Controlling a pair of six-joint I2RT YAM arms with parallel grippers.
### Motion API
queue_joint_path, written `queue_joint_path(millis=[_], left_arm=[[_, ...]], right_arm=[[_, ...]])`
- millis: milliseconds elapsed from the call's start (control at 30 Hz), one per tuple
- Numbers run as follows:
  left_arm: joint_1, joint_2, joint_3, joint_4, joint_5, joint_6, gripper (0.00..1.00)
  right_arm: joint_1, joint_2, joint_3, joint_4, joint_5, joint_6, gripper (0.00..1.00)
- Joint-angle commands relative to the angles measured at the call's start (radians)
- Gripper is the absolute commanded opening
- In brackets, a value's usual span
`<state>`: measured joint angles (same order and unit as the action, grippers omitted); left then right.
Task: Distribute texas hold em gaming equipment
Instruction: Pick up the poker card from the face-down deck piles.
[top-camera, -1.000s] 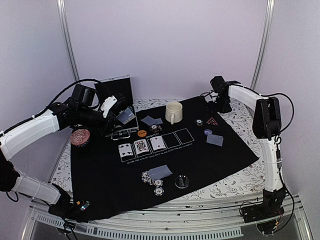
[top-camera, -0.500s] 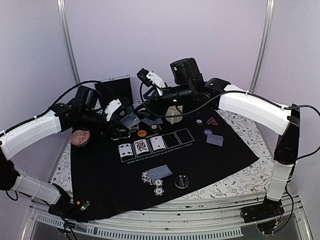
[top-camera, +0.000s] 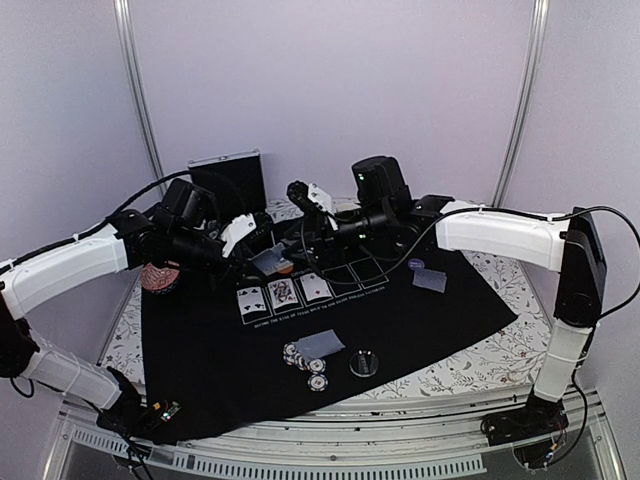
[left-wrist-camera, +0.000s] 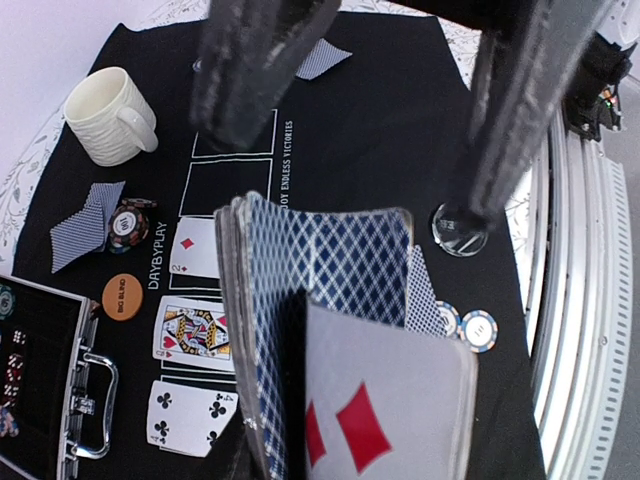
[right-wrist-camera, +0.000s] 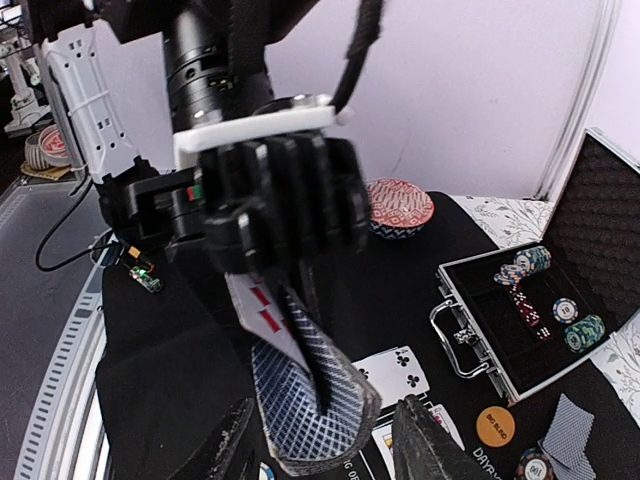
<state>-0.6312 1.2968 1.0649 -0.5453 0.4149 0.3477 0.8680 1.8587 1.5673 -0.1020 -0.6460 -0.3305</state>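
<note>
**Distribution in progress, read from near to far.** At 6 o'clock on the black mat (top-camera: 440, 320) covering the worktop, nearest the arm bases, poker chips (top-camera: 305, 358) and a pair of face-down cards (top-camera: 322, 344) are laid together as one player's share. A second pair (top-camera: 430, 280) is laid at 3 o'clock. At the centre, three face-up community cards (top-camera: 285, 290) are set in the printed boxes (top-camera: 352, 274), two of which are empty. Beyond these, at 10 o'clock, the deck of playing cards (left-wrist-camera: 330, 270) is clamped in the closed jaws of the left gripper (top-camera: 255, 255). It is held clear of the mat so that a card can be taken. The right gripper (right-wrist-camera: 325, 440) is placed astride the deck with its jaws partly open, and no card is seen gripped. A draw for the next box is judged to be intended. The open case (top-camera: 228, 180) is stood at 11 o'clock.
</note>
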Motion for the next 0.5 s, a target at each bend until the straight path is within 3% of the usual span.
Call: queue_joint_path(millis=[0, 467], left_arm=[[-0.015, 0.012, 0.006, -0.013, 0.014, 0.017, 0.26], [-0.016, 0.009, 0.004, -0.012, 0.011, 0.021, 0.26]], right_arm=[[-0.002, -0.059, -0.077, 0.192, -0.089, -0.045, 0.46], [0.022, 0.047, -0.002, 0.206, -0.149, -0.082, 0.32]])
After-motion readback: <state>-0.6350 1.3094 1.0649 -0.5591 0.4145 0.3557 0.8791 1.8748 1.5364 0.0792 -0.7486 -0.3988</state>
